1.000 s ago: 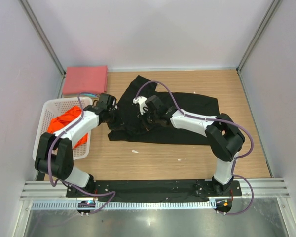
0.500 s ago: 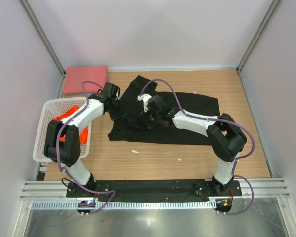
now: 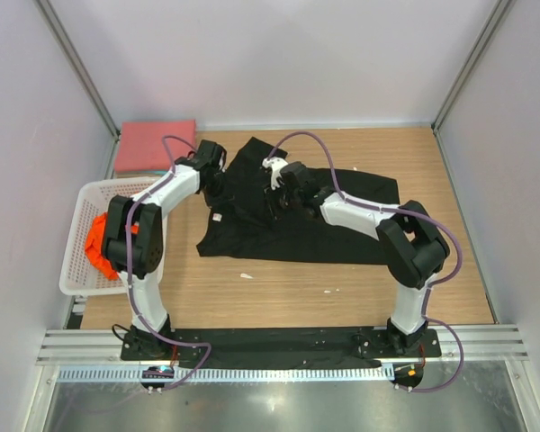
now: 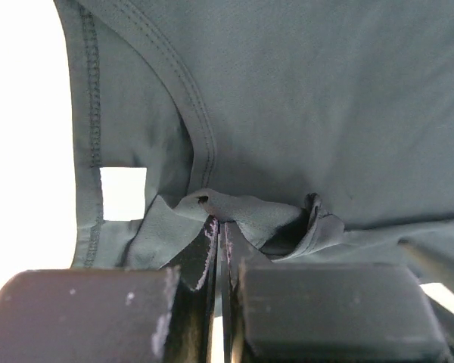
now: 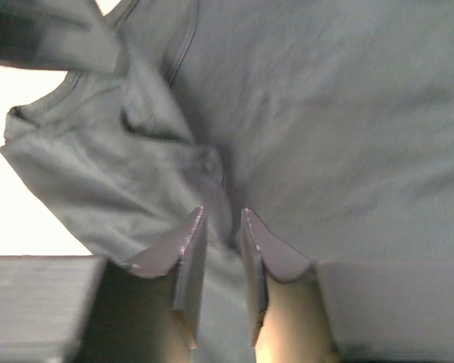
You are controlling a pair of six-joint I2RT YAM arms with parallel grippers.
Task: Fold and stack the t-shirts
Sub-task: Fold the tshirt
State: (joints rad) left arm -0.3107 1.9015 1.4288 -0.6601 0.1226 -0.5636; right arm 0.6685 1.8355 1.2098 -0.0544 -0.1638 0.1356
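Note:
The black t-shirt (image 3: 342,220) lies spread on the middle of the wooden table, its left part rumpled. My left gripper (image 3: 218,184) is at the shirt's far left edge; the left wrist view shows it (image 4: 221,224) shut on a small fold of the black cloth (image 4: 303,91). My right gripper (image 3: 274,200) is over the shirt's upper middle; in its own view it (image 5: 222,219) is slightly open at a ridge of the black cloth (image 5: 348,113). The pinkish-red t-shirt (image 3: 155,146) lies folded at the far left corner. The bright orange t-shirt (image 3: 97,245) lies crumpled in the basket.
A white mesh basket (image 3: 83,205) stands at the table's left edge. Small white scraps (image 3: 246,275) lie on the wood in front of the black shirt. A white label (image 3: 218,216) shows on the shirt's left part. Grey walls close in three sides.
Both grippers have moved toward the far side of the table, drawing the black shirt's left part with them. The left arm still hangs over the basket's right part.

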